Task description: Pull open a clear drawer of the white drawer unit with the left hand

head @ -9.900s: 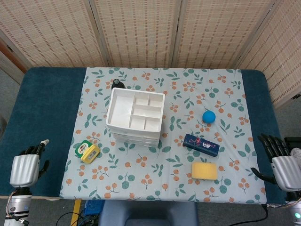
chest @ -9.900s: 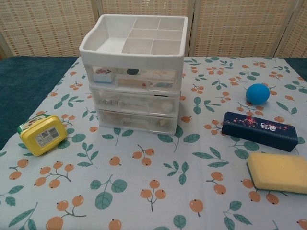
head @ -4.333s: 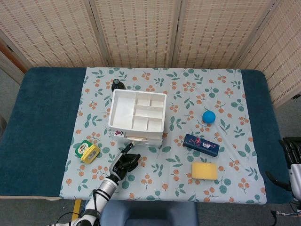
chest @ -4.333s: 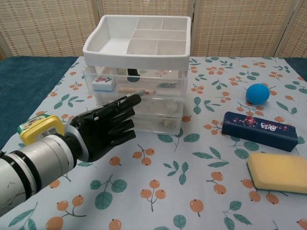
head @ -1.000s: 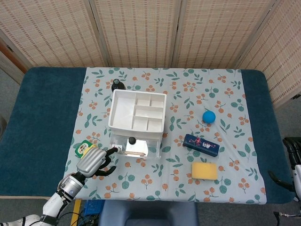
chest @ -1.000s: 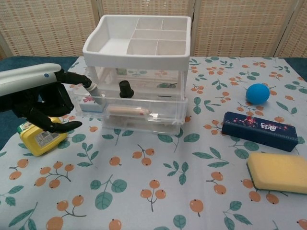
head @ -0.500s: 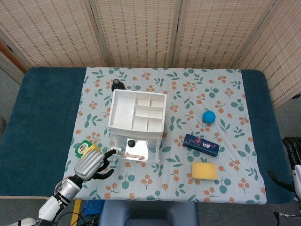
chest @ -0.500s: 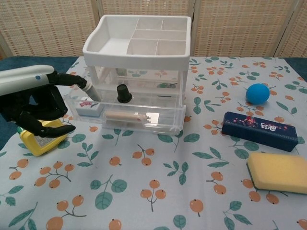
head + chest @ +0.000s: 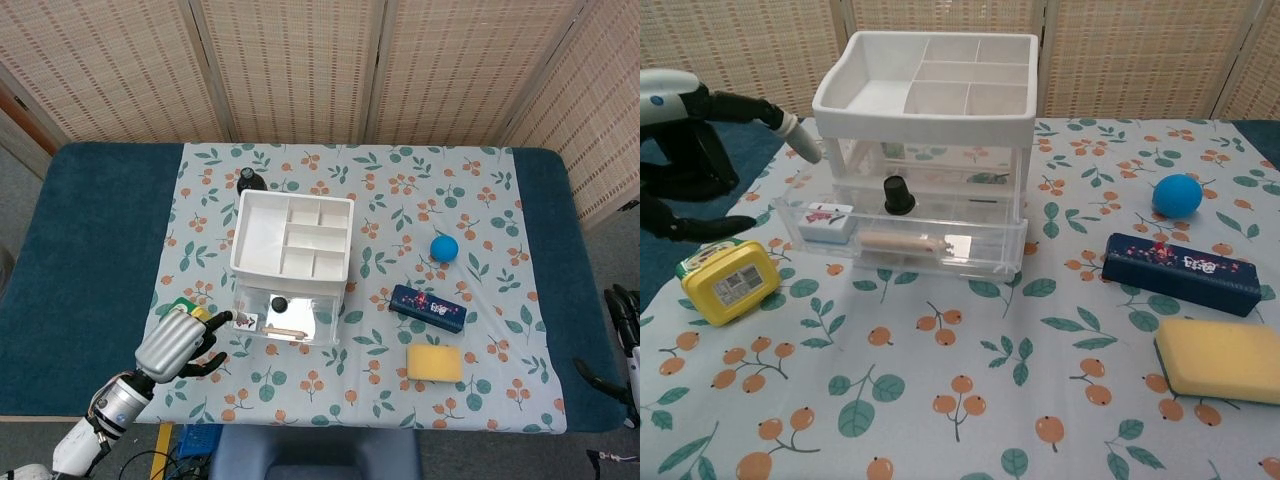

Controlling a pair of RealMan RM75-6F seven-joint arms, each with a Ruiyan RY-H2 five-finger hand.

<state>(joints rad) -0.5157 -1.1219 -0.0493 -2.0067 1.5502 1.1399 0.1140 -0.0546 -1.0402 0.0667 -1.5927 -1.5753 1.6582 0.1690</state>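
Drawer (image 9: 902, 243) stands pulled out of the white unit (image 9: 925, 95); our left hand (image 9: 690, 160) hovers beside it, fingers apart, empty.

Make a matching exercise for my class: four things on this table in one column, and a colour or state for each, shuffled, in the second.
Things
1. ball
2. sponge
3. top clear drawer
4. left hand

Descriptions
A. pulled out
B. blue
C. off the drawer, holding nothing
D. yellow, a flat block

Pairs: 1-B, 2-D, 3-A, 4-C
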